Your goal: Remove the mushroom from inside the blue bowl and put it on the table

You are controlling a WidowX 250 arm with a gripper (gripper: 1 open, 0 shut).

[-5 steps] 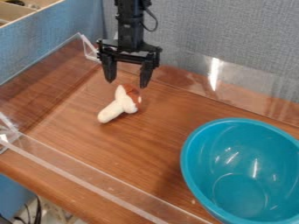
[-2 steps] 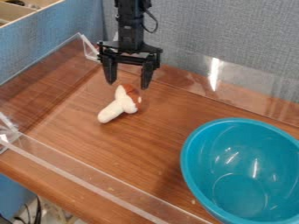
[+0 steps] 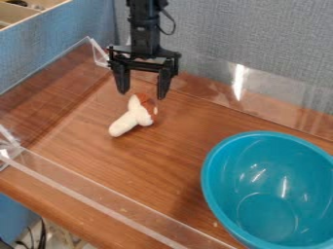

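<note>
Mushroom (image 3: 132, 115) is lying on its side on the table (image 3: 196, 122), well apart from the blue bowl (image 3: 267, 190), which is sitting empty at the near right. Gripper (image 3: 142, 89) is hanging just above the mushroom's cap end with jaws spread, gripping nothing. Placement is appearing complete; release is already done. Next move is calling for a straight lift clear, without nudging the mushroom.

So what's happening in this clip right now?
The mushroom lies on the wooden table, well away from the blue bowl, which looks empty. The arm's pincer hangs open just above the mushroom's cap end and holds nothing. The move out of the bowl looks done.
</note>
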